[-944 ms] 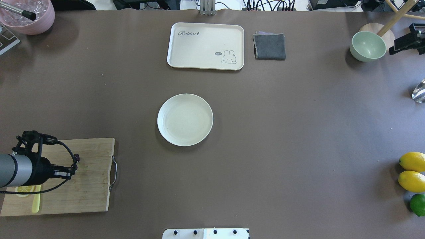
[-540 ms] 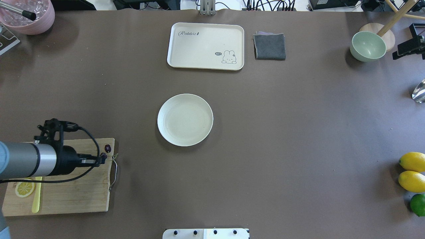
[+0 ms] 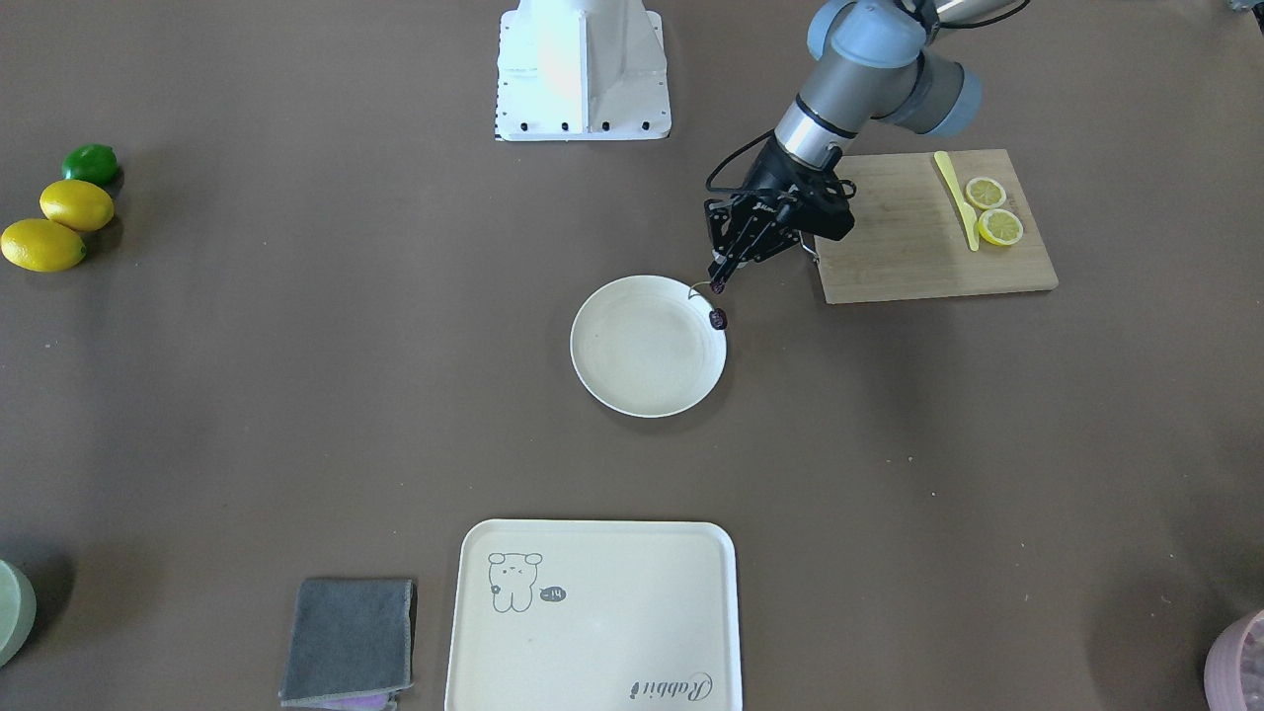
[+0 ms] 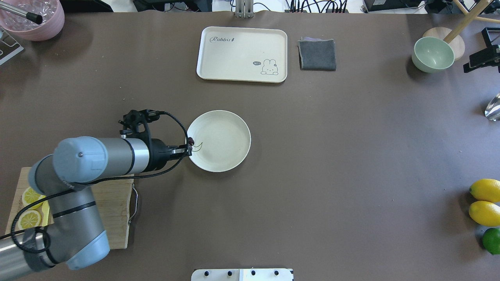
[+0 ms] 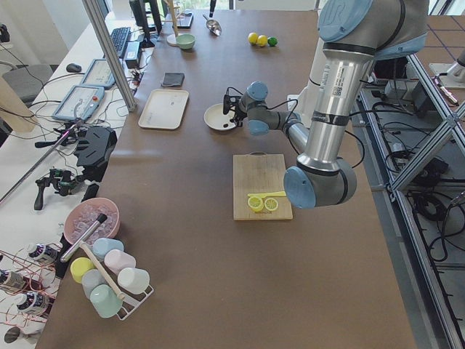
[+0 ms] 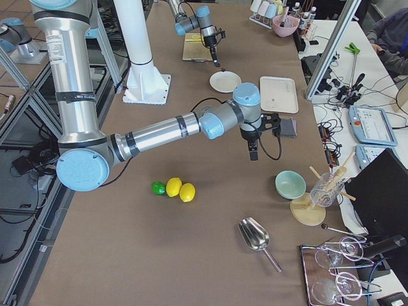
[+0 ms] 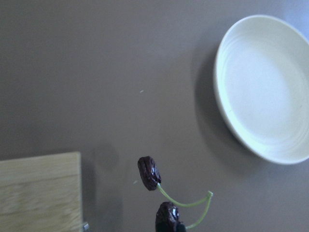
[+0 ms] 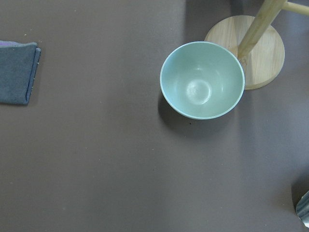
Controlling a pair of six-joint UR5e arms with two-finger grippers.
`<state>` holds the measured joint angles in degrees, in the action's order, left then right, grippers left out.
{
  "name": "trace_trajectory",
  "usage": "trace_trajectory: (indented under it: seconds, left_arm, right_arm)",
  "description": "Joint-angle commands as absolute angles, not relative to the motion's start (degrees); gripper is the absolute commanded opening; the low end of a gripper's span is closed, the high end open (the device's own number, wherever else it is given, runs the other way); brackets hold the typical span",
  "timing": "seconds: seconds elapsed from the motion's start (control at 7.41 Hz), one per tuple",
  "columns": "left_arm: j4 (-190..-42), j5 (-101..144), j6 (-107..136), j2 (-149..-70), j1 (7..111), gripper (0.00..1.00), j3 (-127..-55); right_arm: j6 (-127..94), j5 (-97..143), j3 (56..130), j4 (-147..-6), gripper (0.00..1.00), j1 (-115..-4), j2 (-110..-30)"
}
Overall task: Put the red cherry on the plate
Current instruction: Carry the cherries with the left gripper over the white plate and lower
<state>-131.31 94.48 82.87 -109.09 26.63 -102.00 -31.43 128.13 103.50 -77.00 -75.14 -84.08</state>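
Note:
The red cherry (image 4: 190, 140), two tiny dark fruits on thin green stems, hangs from my left gripper (image 4: 186, 149), which is shut on it. In the front-facing view the cherry (image 3: 719, 318) dangles by the plate's rim on the cutting-board side. In the left wrist view the cherry (image 7: 149, 172) hangs over brown table, with the plate (image 7: 265, 87) up and to the right. The round cream plate (image 4: 222, 136) sits mid-table with nothing on it. My right gripper (image 6: 252, 152) hovers far right near the green bowl; I cannot tell whether it is open or shut.
A wooden cutting board (image 4: 117, 203) with lemon slices (image 3: 992, 212) lies at the near left. A cream tray (image 4: 242, 54) and grey cloth (image 4: 317, 54) lie at the far side. A green bowl (image 4: 433, 54) and whole lemons (image 4: 485, 201) line the right edge.
My left arm has swung from the cutting board toward the plate, carrying the cherry to the plate's near rim. The plate has not moved.

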Motion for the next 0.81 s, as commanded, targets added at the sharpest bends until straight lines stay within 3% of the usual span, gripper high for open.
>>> trace_trajectory:
  seconds: [0.0, 0.13, 0.4, 0.67]
  left_arm:
    - [-131.2, 91.7, 86.0, -114.7, 26.1, 0.79, -97.4]
    - [-131.2, 88.8, 85.9, -114.6, 25.9, 0.98, -97.1]
    - [-128.3, 88.3, 85.3, -114.5, 26.0, 0.98, -98.0]
    - [-114.9, 96.3, 79.9, -114.7, 30.4, 0.98, -104.1]
  right_arm:
    - [-31.6, 128.1, 103.6, -76.8, 1.0, -75.1, -84.8]
    - [-31.6, 128.1, 103.7, -76.8, 1.0, -75.1, -84.9]
    - [-31.3, 127.1, 104.6, -76.2, 1.0, -75.1, -86.0]
    - [-31.4, 126.8, 103.7, -71.0, 1.0, -75.1, -91.2]
